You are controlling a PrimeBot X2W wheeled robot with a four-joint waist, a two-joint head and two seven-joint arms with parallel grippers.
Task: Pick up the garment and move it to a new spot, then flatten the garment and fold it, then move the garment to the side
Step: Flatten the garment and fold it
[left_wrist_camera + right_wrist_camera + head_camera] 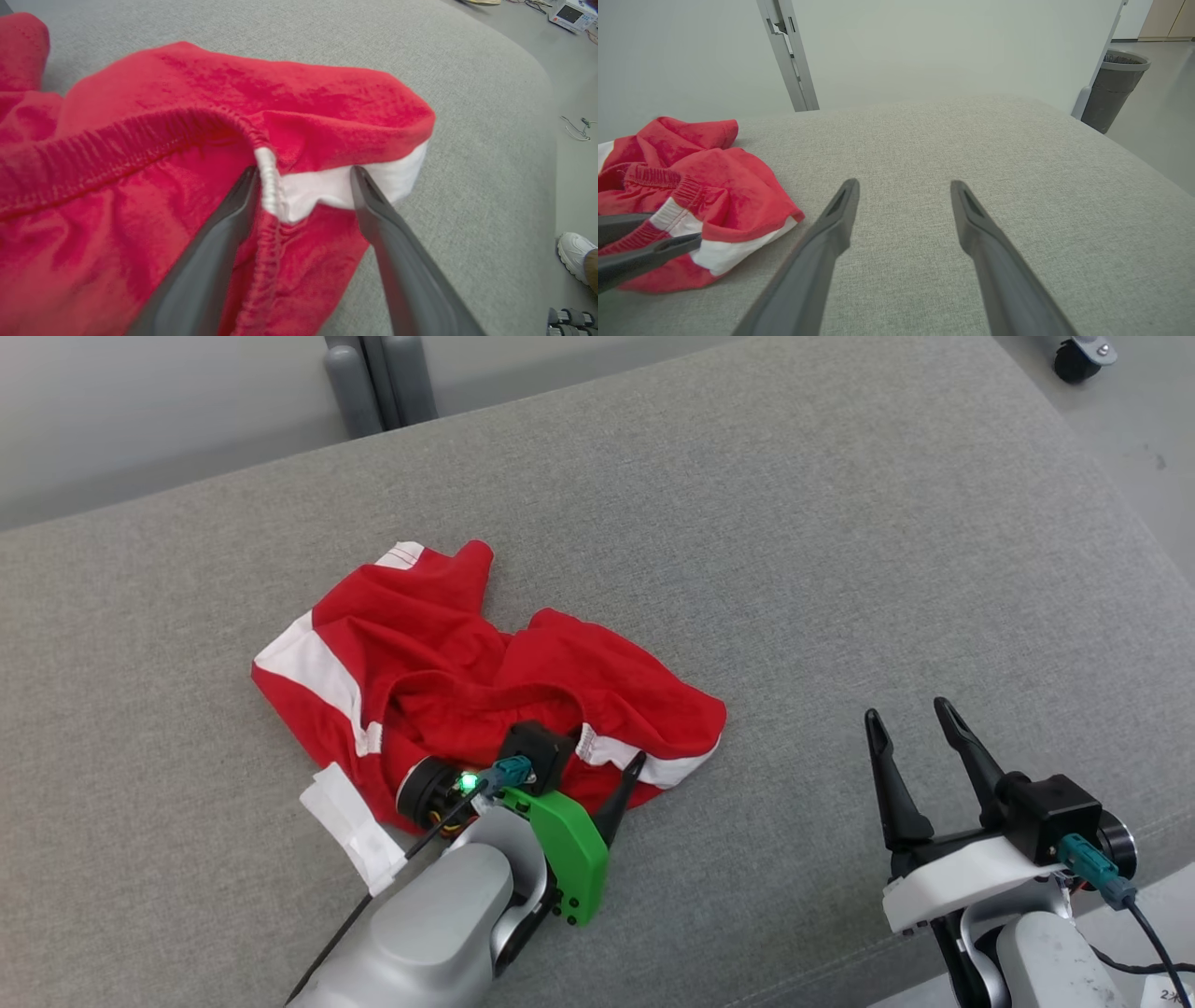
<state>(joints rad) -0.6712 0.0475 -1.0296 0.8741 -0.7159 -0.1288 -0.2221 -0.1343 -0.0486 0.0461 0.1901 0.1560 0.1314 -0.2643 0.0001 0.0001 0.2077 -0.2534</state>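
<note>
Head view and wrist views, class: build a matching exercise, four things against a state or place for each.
Things: 1 left hand; 2 right hand; 3 garment; 4 bin.
States: A open over bare cushion; B crumpled, red and white; C open, astride the garment's white strip; D dark grey, beyond the cushion.
Pairs: 1-C, 2-A, 3-B, 4-D.

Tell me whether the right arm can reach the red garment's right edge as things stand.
Probably yes. The right gripper is open, with bare grey cushion between it and the garment. The left gripper, open astride the white stripe at that edge, could crowd it.
</note>
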